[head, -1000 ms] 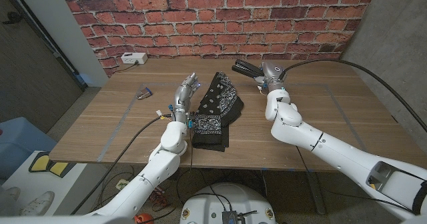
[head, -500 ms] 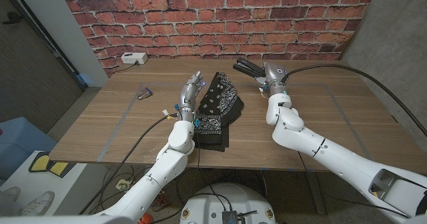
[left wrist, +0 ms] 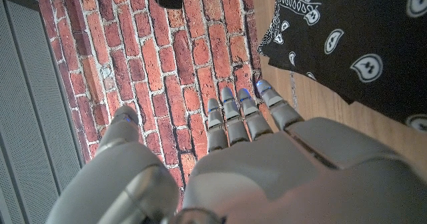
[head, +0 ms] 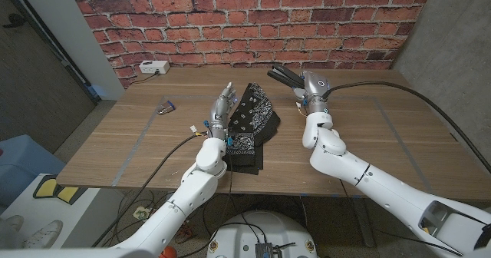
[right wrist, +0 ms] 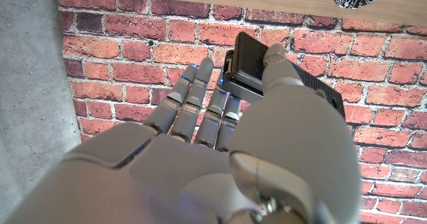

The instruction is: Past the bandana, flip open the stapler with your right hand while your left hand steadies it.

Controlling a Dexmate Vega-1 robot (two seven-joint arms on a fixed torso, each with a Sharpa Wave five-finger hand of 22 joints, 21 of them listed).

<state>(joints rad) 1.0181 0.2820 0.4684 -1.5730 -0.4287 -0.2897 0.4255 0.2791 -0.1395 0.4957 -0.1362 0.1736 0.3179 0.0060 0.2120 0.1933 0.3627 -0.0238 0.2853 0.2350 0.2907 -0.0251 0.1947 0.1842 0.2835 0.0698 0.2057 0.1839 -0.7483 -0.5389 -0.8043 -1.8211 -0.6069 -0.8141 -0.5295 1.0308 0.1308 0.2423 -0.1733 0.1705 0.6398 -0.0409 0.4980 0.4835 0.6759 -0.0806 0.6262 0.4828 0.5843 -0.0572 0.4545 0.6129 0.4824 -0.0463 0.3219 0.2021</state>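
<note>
The black stapler [head: 281,77] is at the far side of the table [head: 138,139], past the black paisley bandana [head: 249,124]. My right hand [head: 313,87] is at its right end. In the right wrist view the thumb lies on the stapler [right wrist: 248,59] and the fingers [right wrist: 200,97] reach along its other side, so the hand [right wrist: 220,157] grips it. My left hand [head: 221,106] is beside the bandana's left edge, fingers straight and apart, holding nothing. In the left wrist view that hand [left wrist: 267,164] points at the brick wall, with the bandana [left wrist: 360,44] alongside.
A white box [head: 153,67] with a cable sits at the back left of the table. A small blue item [head: 165,107] lies left of my left hand. The brick wall [head: 230,20] rises just behind the table.
My left hand has moved forward and to the right, closer along the bandana's left edge. My right hand stays at the stapler, nearly unmoved.
</note>
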